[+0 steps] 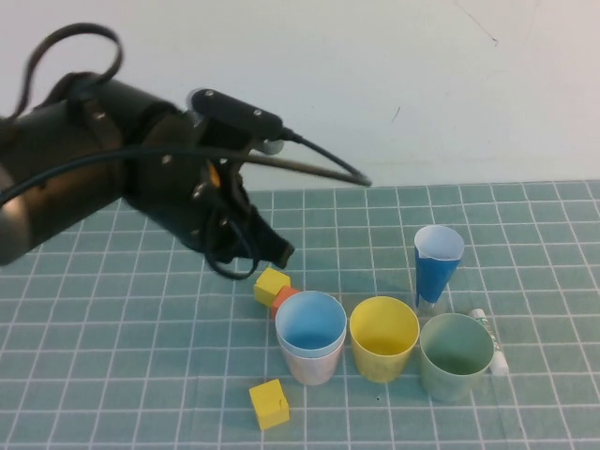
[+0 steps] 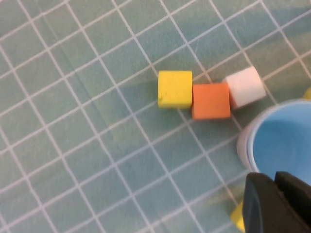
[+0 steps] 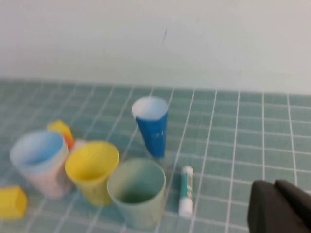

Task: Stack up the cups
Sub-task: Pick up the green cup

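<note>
The light blue cup (image 1: 309, 323) sits nested inside the pink cup (image 1: 309, 364) near the table's front. The yellow cup (image 1: 383, 337) stands right beside them, and the pale green cup (image 1: 456, 355) stands further right. All are upright. My left gripper (image 1: 275, 251) is shut and empty, hovering above and behind the blue cup (image 2: 282, 141); its fingers (image 2: 262, 204) show at the cup's rim. My right gripper (image 3: 278, 191) is shut and empty, out of the high view, off to the right of the green cup (image 3: 137, 191), yellow cup (image 3: 92, 167) and blue-in-pink pair (image 3: 39, 160).
A narrow dark blue cone cup (image 1: 438, 265) stands behind the green cup. A green-and-white tube (image 1: 492, 340) lies to the right. A yellow cube (image 1: 272, 284), an orange cube (image 1: 284, 298) and a white cube (image 2: 244, 87) lie behind the blue cup. Another yellow cube (image 1: 269, 403) lies in front.
</note>
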Motion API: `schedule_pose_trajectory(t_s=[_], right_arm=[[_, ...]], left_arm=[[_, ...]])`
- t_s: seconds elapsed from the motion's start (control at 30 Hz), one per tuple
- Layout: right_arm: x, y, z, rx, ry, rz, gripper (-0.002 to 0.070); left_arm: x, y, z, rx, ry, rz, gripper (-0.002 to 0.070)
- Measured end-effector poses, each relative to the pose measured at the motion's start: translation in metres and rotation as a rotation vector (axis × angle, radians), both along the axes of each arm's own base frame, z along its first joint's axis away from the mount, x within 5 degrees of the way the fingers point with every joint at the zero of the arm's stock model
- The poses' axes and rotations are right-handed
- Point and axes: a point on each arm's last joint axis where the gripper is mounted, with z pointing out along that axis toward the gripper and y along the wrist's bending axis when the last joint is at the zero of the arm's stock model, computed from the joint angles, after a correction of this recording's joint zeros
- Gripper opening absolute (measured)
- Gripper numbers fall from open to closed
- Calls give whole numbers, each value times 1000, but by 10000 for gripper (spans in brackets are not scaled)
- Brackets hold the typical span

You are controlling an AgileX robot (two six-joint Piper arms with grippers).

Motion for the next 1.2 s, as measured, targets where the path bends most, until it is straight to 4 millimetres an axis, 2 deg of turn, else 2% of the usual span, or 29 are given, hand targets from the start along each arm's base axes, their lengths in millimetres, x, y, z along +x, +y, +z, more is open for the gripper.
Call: schedule_pose_trajectory(t_s=[0.23,0.37,0.47,0.6,0.73,0.9,1.03,1.13,1.2], right_arm=[[60,8,50,-210,322,253,-3],[105,16,63,-205,488,425,-3],[140,29,62,-199,584,573,-3],[180,58,48,-307,724,668,-3],[217,83,16,-440,880,658,-3],[243,95,-26,-444,976,642,14],[256,100,-42,-424,953,620,132],[264,103,-44,-407,894,604,230],[269,104,-48,-409,862,603,267]], left_arm=[[-39,22,-6,-4,-13,-2,1],[-53,30,-17,4,-2,-4,1],[-58,33,-26,16,20,-4,1],[-62,35,-36,32,45,-6,1],[-62,35,-36,32,45,-6,-1],[-62,35,-36,40,39,-9,-1],[-62,35,-36,40,39,-9,-1],[-61,35,-36,37,30,-10,-1],[-60,35,-35,33,20,-11,-1]])
